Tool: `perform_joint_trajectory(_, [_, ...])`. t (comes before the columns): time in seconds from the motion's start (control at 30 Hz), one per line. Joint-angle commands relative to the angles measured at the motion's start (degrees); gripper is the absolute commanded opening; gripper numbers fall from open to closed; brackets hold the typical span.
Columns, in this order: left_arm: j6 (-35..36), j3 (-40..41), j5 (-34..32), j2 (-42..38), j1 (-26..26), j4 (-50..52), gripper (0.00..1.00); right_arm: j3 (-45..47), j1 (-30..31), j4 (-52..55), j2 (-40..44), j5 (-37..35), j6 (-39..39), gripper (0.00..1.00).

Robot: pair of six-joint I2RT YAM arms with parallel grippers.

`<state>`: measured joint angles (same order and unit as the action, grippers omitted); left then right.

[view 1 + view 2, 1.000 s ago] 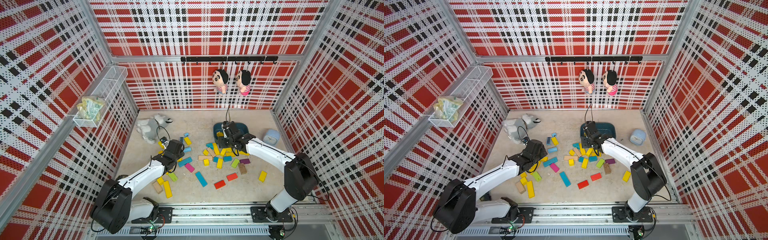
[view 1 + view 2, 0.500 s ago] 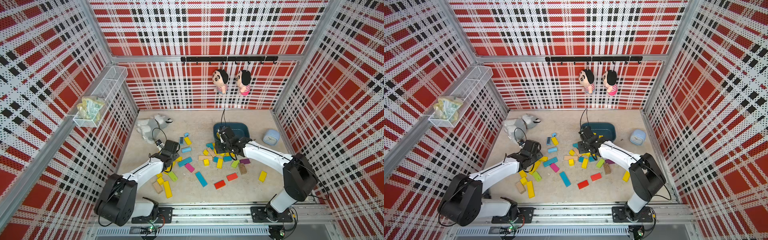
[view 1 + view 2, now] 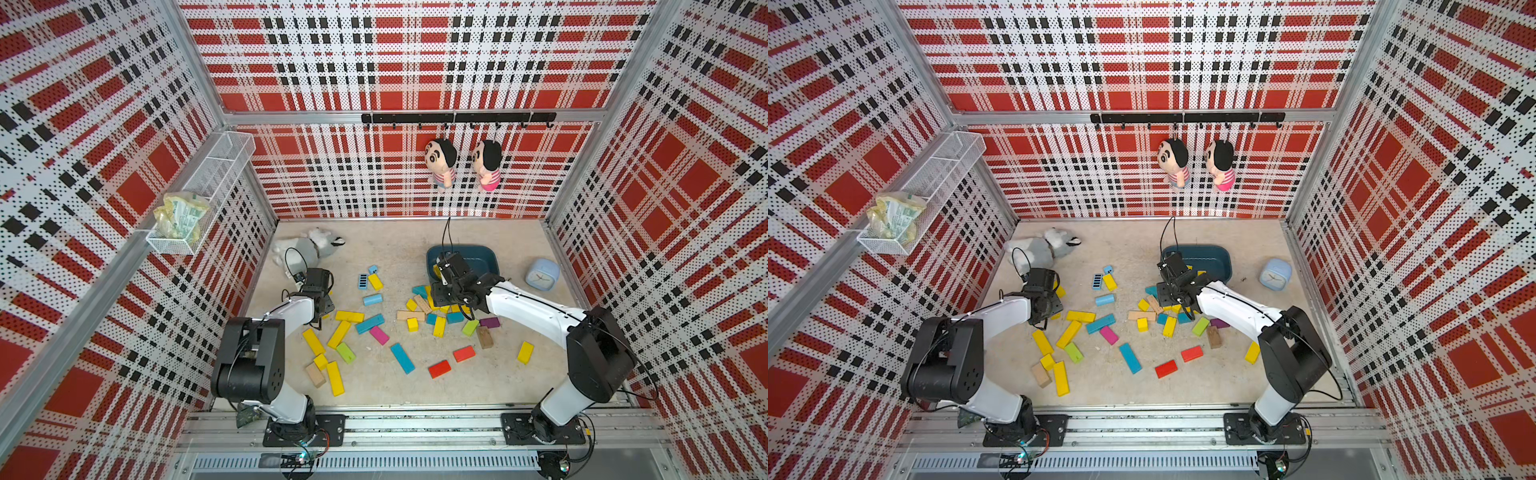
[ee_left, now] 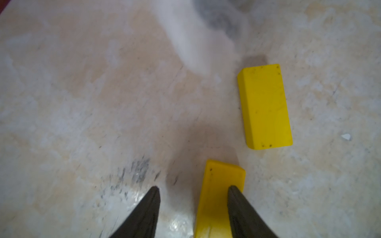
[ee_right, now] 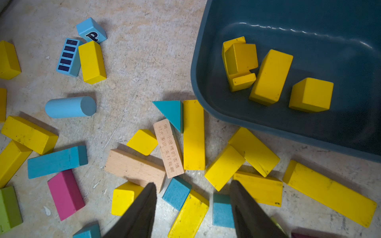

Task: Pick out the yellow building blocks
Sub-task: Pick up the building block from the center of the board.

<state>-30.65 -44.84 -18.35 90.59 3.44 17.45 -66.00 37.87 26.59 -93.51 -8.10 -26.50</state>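
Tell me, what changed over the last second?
The right gripper drew back from over the blue bin and now hovers, open and empty, above the block pile. The left gripper shifted slightly toward the left wall, open, over a yellow block. Nothing was visibly gripped or released. Everything else looks unmoved.

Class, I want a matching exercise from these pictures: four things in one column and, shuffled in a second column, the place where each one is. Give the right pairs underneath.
Things
1. yellow cube
2. pale blue alarm clock
3. two dolls
4. crumpled packet

Places
A. in the white wire basket on a side wall
B. on the tabletop, away from the scattered blocks
C. inside the dark blue tray
D. hanging from the black hook rail on the back wall

Pairs: 1-C, 2-B, 3-D, 4-A
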Motion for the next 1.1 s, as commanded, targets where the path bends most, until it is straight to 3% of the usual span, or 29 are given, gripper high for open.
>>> perform_joint_trajectory(0.0, [4.6, -2.1, 1.2, 2.9, -0.6, 0.0, 0.54, -1.4, 0.2, 1.0, 0.6, -1.1, 0.0, 0.6])
perform_joint_trajectory(0.37, [5.1, -2.6, 4.0, 5.9, 0.1, -0.9, 0.5, -1.6, 0.2, 1.2, 0.2, -1.3, -0.5, 0.6])
perform_joint_trajectory(0.8, [5.0, -3.2, 3.5, 5.3, 0.3, -0.9, 0.28, -0.9, 0.2, 1.5, 1.3, -1.9, -0.9, 0.6])
perform_joint_trajectory(0.93, [2.7, -3.2, 4.1, 0.3, 3.5, -0.7, 0.27, -0.5, 0.2, 1.3, 2.0, -1.6, -1.3, 0.6])
perform_joint_trajectory(1.07, [-5.8, -4.2, 9.7, -4.4, 9.9, -2.6, 0.28, 0.0, 0.2, -1.5, 2.0, 1.7, -0.3, 0.6])
